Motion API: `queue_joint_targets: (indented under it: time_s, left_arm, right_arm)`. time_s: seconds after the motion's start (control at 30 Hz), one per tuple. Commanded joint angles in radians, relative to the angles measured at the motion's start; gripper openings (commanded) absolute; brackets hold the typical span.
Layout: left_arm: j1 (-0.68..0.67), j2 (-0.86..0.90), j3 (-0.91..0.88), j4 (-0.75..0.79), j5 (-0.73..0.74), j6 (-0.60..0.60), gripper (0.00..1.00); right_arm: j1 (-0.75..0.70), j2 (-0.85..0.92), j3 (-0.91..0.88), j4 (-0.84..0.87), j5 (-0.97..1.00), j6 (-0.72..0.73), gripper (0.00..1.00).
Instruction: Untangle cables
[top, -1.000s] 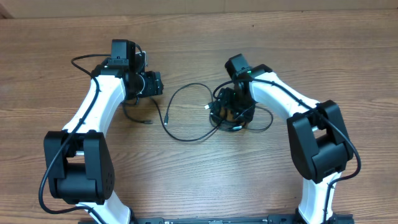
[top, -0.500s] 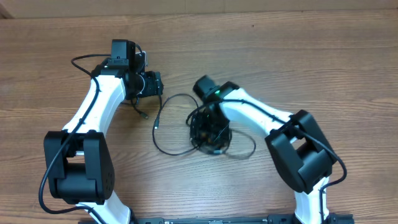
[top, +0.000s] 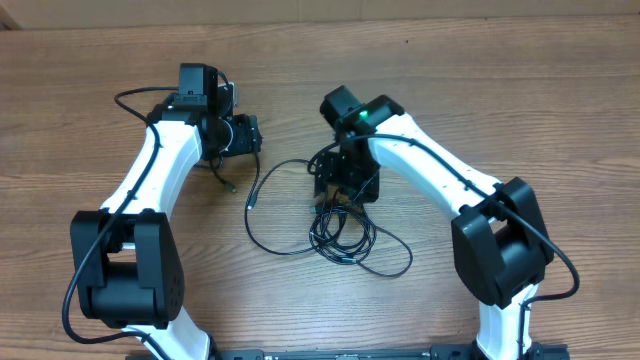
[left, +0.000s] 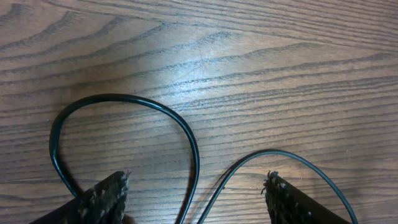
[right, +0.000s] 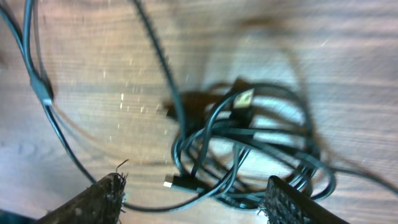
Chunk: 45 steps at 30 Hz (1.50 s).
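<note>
The cables (top: 345, 235) lie on the wooden table as a small black tangle with a wider loop (top: 262, 215) running left toward my left gripper (top: 238, 140). That gripper is open and low over the table; two strands (left: 193, 155) pass on the wood between its fingers (left: 106, 199), untouched. My right gripper (top: 345, 185) hangs open just behind the tangle. The right wrist view is blurred; in it the bunched cables (right: 249, 149) with a metal-tipped plug (right: 177, 182) lie below and between the open fingers (right: 289, 202).
A thicker black wire (top: 130, 97) loops out from the left arm at the far left. Both arm bases and a black bar (top: 350, 352) stand along the table's front edge. Bare wood surrounds the cables.
The right arm swept left with the tangle, then drew back a little, leaving the tangle on the table nearer the front. The wide loop shifted left. The left arm stayed put.
</note>
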<state>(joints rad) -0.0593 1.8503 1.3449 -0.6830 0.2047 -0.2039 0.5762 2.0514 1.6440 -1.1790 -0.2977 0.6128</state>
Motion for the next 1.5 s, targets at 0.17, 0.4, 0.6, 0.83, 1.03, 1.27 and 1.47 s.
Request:
queue_joint_targets:
  time_s: [0.17, 0.4, 0.6, 0.83, 1.03, 1.27, 1.47]
  left_arm:
    - [0.0, 0.011, -0.004, 0.005, -0.001, -0.003, 0.68]
    - [0.0, 0.011, -0.004, 0.004, -0.001, -0.003, 0.69]
    - [0.0, 0.011, -0.004, 0.005, -0.001, -0.003, 0.7]
    - [0.0, 0.011, -0.004, 0.005, -0.001, -0.003, 0.7]
    - [0.0, 0.011, -0.004, 0.005, -0.001, -0.003, 0.7]
    - [0.0, 0.011, -0.004, 0.005, -0.001, -0.003, 0.7]
    - [0.0, 0.011, -0.004, 0.006, -0.001, -0.003, 0.7]
  right_arm:
    - [0.066, -0.026, -0.05, 0.087, -0.002, 0.229, 0.47]
    - [0.139, -0.023, -0.074, 0.121, 0.194, 0.424, 0.33]
    - [0.169, -0.021, -0.074, 0.124, 0.314, 0.566, 0.25]
    - [0.195, 0.014, -0.074, 0.161, 0.322, 0.584, 0.27]
    - [0.208, 0.036, -0.074, 0.141, 0.335, 0.591, 0.27]
    - [0.203, 0.037, -0.074, 0.073, 0.402, 0.591, 0.27]
    - [0.208, 0.037, -0.084, 0.112, 0.367, 0.591, 0.19]
